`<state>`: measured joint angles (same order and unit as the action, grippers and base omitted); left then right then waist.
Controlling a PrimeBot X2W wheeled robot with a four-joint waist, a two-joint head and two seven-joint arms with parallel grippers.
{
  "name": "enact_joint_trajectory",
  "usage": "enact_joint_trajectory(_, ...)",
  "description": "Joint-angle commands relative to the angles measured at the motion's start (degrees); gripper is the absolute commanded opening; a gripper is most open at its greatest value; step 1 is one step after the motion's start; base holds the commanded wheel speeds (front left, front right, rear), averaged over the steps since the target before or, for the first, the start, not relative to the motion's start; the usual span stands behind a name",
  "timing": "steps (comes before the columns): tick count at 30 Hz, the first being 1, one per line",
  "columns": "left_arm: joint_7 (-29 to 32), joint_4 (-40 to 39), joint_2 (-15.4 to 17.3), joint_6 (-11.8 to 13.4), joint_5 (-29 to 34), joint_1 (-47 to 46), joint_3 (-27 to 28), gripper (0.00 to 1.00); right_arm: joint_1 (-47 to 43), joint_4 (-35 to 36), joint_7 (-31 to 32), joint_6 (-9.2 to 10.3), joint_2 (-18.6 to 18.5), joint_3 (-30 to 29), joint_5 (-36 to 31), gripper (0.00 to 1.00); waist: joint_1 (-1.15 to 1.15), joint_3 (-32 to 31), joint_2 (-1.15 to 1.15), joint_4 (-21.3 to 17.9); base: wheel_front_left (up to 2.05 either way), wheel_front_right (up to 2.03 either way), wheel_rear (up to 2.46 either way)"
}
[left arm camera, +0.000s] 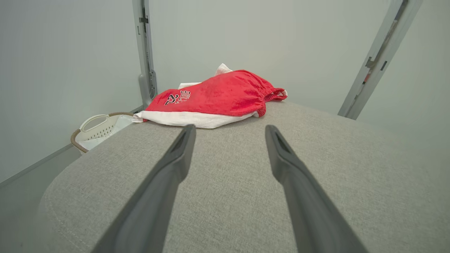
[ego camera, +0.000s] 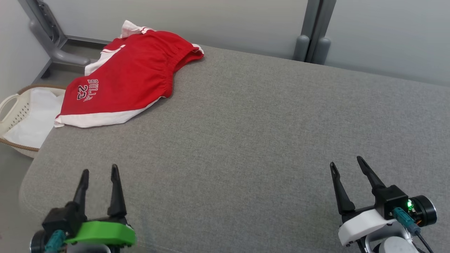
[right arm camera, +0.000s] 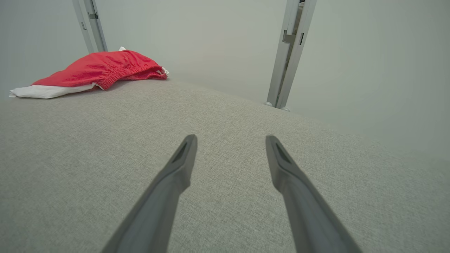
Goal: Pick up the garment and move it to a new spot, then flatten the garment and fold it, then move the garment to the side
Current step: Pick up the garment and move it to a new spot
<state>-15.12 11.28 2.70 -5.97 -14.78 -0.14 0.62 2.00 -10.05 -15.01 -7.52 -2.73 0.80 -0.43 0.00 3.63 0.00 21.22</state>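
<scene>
Nearest, the left gripper (ego camera: 100, 168) and the right gripper (ego camera: 346, 161) are hovering over the near edge of the grey padded table (ego camera: 246, 140), each with its jaws standing wide apart and gripping nothing. Beyond them the tabletop is running away to the far left corner, where the red garment (ego camera: 126, 80) is lying rumpled, its white hem reaching the left edge beside a laundry basket (ego camera: 7, 102) on the floor. The pick-up appears not yet begun. The next move is probably calling for the left arm to reach far forward and close on the hem or waistband.
</scene>
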Motion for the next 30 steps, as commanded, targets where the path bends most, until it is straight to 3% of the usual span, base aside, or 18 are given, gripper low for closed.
enact_joint_trajectory(1, -0.06, -1.30, 0.33, 0.02, 0.62, -2.41, 1.17, 1.00, 0.92, 0.35, -0.26, 0.06, -0.30, 0.03, -0.79, 1.00, 0.00, 1.53, 0.00, -1.28, 0.00, 0.00, 0.00)
enact_joint_trajectory(5, -0.06, -3.67, 2.49, -0.71, 2.64, -7.87, 4.72, 1.00, 2.05, 1.03, -0.26, 0.06, -0.28, 0.33, -1.88, 1.00, 0.00, 3.89, 0.00, -2.85, 0.00, 0.00, 0.00)
enact_joint_trajectory(12, -0.03, -3.56, 9.19, -1.46, 1.18, -21.68, 7.76, 1.00, 5.10, 2.73, -0.26, 0.06, -0.29, 0.90, -4.15, 1.00, 0.00, 8.96, 0.00, -6.19, 0.00, 0.00, 0.00)
enact_joint_trajectory(14, -0.02, -0.82, 12.34, -1.51, 0.56, -27.96, 6.61, 1.00, 6.54, 3.80, -0.26, 0.06, -0.31, 0.57, -5.04, 1.00, 0.00, 11.50, 0.00, -7.62, 0.00, 0.00, 0.00)
enact_joint_trajectory(19, 2.49, 7.12, 16.10, -1.55, -2.73, -36.82, 2.51, 1.00, 7.74, 6.48, -0.20, 0.06, -0.28, 0.32, -6.95, 1.00, 0.00, 15.68, 0.00, -9.82, 0.00, 0.00, 0.00)
enact_joint_trajectory(30, 9.42, 27.70, 18.67, -1.55, -11.95, -48.15, -6.88, 1.00, 10.62, 12.73, -0.20, 0.06, -0.27, 2.06, -7.05, 1.00, 0.00, 25.32, 0.00, -13.64, 0.00, 0.00, 0.00)
